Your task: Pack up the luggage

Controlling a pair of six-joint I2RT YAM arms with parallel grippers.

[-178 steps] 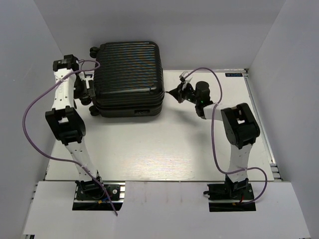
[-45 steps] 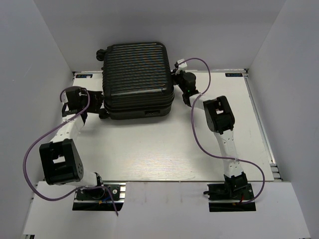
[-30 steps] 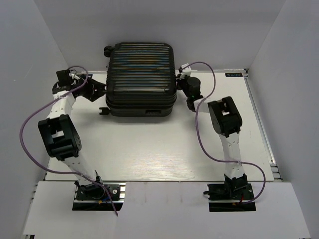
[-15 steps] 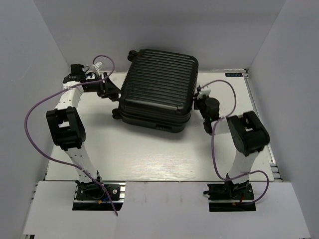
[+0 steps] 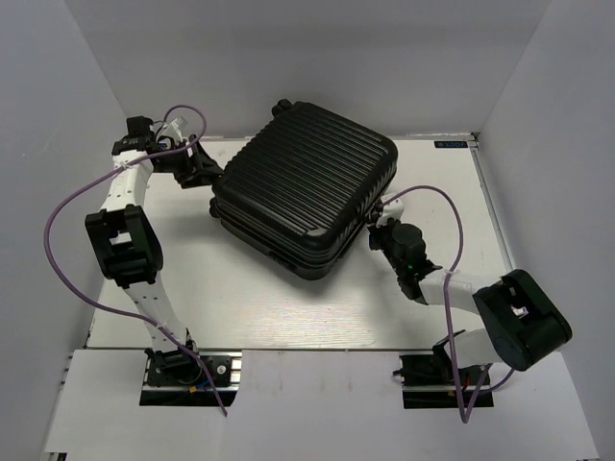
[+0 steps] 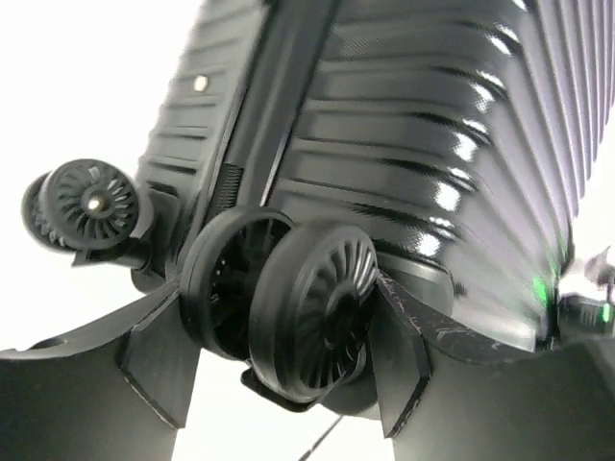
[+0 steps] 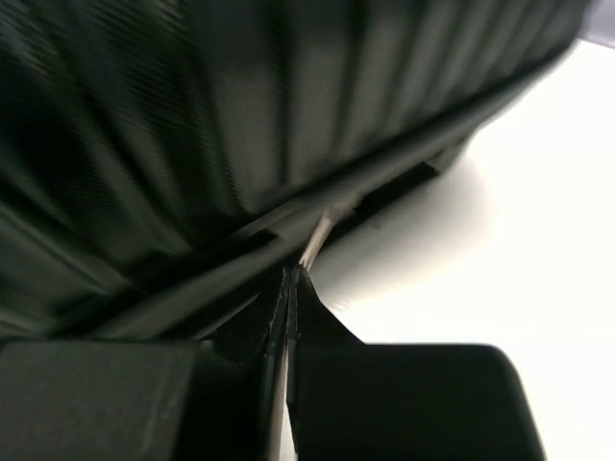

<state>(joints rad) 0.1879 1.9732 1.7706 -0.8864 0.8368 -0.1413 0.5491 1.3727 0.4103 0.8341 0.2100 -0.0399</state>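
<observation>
The luggage (image 5: 307,187), a black ribbed hard-shell case, lies shut and turned at an angle on the white table. My left gripper (image 5: 205,173) is at its far-left corner. In the left wrist view its fingers (image 6: 159,355) clasp a double wheel (image 6: 317,298) of the luggage (image 6: 413,144) from both sides. A second wheel (image 6: 91,202) shows to the left. My right gripper (image 5: 377,233) sits at the case's near-right edge. In the right wrist view the right gripper (image 7: 291,274) is shut, pinching a thin silvery zipper tab (image 7: 322,229) at the seam of the luggage (image 7: 240,96).
The white table (image 5: 288,307) is boxed in by pale walls on the left, back and right. Purple cables (image 5: 58,221) loop off both arms. A metal rail (image 5: 500,230) runs along the table's right edge.
The luggage has swung further clockwise, its near corner coming toward me. My right gripper has travelled nearer along the case's edge. The left gripper stays at the wheel corner.
</observation>
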